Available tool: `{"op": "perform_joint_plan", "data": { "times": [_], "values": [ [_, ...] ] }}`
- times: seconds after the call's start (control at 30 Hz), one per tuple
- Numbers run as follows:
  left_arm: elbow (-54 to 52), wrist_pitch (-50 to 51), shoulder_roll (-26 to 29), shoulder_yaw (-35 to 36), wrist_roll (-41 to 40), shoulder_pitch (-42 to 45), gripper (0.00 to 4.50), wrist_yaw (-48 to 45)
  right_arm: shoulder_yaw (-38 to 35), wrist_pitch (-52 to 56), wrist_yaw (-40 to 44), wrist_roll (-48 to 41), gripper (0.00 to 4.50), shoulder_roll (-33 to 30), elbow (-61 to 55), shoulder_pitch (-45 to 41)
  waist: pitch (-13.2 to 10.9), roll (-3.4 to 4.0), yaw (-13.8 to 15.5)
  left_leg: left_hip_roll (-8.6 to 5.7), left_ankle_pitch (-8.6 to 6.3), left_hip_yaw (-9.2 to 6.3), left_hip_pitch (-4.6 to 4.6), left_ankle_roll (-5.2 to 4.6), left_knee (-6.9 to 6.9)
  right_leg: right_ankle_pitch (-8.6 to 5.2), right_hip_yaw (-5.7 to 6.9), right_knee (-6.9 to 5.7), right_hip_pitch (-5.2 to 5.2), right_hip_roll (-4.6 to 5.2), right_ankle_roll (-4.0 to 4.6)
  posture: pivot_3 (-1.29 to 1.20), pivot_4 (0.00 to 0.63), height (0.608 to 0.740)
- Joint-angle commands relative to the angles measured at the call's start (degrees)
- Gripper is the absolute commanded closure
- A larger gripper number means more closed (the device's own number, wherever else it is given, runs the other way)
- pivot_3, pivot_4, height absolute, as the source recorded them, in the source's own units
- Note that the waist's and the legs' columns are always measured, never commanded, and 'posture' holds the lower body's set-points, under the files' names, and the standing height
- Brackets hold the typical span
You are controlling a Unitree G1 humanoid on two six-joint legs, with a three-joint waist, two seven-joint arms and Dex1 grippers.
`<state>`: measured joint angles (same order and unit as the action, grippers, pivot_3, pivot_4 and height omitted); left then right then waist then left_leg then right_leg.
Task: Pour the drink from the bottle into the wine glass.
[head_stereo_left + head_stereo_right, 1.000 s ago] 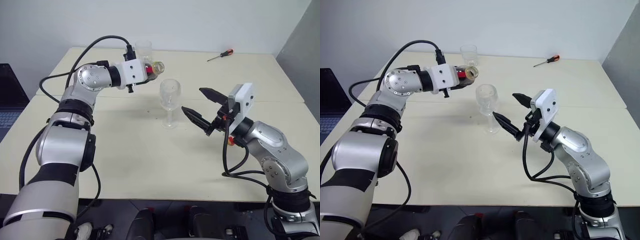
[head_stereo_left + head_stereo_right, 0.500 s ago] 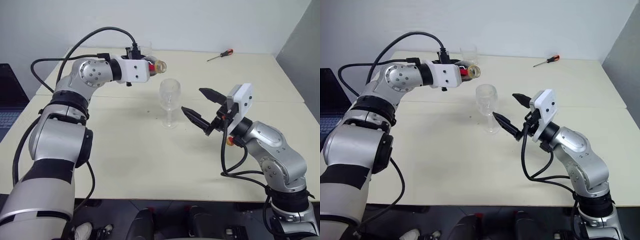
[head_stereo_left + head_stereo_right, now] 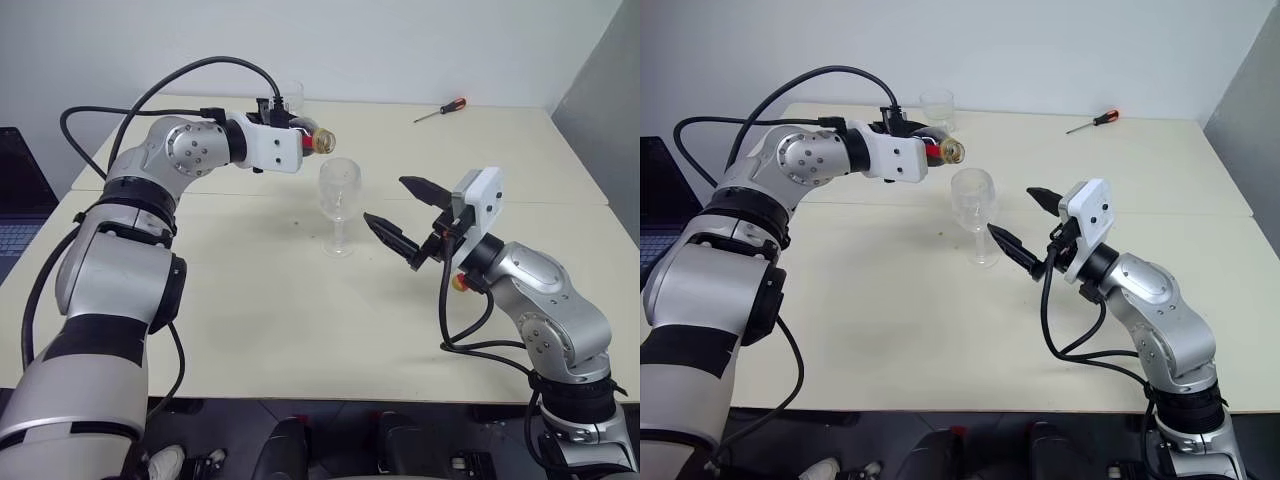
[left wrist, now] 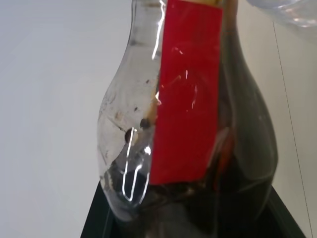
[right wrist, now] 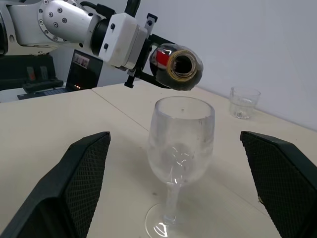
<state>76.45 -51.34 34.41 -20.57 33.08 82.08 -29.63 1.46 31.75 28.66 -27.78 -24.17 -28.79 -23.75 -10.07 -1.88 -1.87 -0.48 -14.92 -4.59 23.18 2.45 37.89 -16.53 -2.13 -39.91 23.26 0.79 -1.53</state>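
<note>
The left gripper [image 3: 300, 138] is pinched around the bottle [image 3: 312, 139], holding it raised over the desk [image 3: 250, 300] and tipped nearly level, with its open mouth facing the wine glass [image 3: 339, 205]. The mouth sits above and just to the left of the glass rim, not touching it. The left wrist view shows the drink [image 4: 237, 163] as a dark liquid pooled low in the bottle's body, beside the red label. The wine glass stands upright on the desk between the two arms, and its bowl looks clear. A short tumbler [image 3: 937, 107] stands behind the bottle near the desk's far edge. To the right of the glass, the right gripper [image 3: 400, 215] hovers with its fingers spread wide, holding nothing, tips aimed at the glass. A screwdriver [image 3: 441, 110] lies at the far right of the desk.
</note>
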Motion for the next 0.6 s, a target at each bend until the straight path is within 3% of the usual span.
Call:
{"op": "perform_joint_plan", "data": {
  "times": [0.03, 0.6],
  "values": [
    [-0.9, -0.8, 1.4, -0.1, 0.6, 4.2, 3.08, 2.5, -0.3, -1.2, 0.9, 0.2, 0.00, -0.5, -1.2, -0.9, 0.0, 0.00, 0.0, 0.00, 0.00, 0.00, 0.00, 0.00, 0.00, 0.00, 0.00, 0.00, 0.00, 0.00, 0.00, 0.00, 0.150, 0.740],
    [-0.5, -1.5, 2.2, -4.5, 6.6, 6.3, 3.08, 9.0, 0.5, -1.5, 2.4, 0.7, 0.00, -1.0, -1.5, 0.5, 0.0, 0.00, 0.0, -0.01, 0.00, 0.01, 0.01, 0.00, 0.02, 0.00, 0.00, -0.01, 0.01, 0.00, 0.00, 0.00, 0.150, 0.740]
  ]
}}
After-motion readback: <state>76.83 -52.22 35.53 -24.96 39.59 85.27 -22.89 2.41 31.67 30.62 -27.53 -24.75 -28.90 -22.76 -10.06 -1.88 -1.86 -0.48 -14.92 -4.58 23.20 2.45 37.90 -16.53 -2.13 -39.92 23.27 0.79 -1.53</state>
